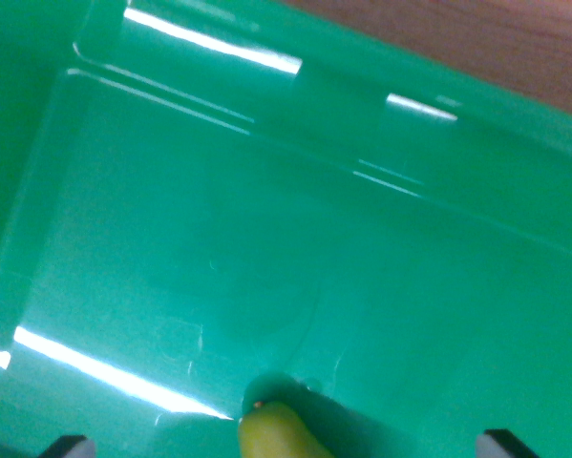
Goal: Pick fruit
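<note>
Fruit [274, 434], perhaps pear, cut off below.

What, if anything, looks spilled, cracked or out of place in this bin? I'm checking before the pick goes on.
Nothing stands out. The green bin shows only glare streaks on its floor and wall, no spill or crack visible. A yellow-green fruit sits at the bottom edge, mostly cut off, so its condition cannot be judged.

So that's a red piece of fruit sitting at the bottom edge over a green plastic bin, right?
Not quite: the fruit is yellow-green, not red. The wrist view shows it at the bottom edge of the picture, over the green plastic bin.
</note>
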`<move>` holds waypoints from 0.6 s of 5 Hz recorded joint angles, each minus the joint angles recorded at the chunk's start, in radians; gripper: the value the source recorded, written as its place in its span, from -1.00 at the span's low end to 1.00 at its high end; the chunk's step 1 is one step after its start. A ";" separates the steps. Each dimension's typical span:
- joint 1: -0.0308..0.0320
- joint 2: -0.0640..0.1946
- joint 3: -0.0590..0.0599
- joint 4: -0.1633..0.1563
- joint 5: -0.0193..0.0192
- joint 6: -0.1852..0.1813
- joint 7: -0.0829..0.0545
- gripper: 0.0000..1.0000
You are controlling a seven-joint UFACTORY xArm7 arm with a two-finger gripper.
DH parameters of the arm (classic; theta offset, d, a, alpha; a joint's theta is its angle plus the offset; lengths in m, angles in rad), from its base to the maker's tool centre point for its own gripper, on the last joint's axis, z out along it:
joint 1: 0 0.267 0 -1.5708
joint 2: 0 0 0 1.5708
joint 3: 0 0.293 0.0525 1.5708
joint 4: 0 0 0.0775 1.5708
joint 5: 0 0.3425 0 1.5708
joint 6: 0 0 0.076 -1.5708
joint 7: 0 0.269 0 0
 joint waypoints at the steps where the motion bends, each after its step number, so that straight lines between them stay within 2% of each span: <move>1: 0.0000 0.000 0.000 0.000 0.0000 0.000 0.000 -1.00; 2: -0.0032 0.005 -0.008 -0.047 -0.0025 -0.047 -0.030 -1.00; 3: -0.0032 0.005 -0.008 -0.047 -0.0025 -0.047 -0.030 -1.00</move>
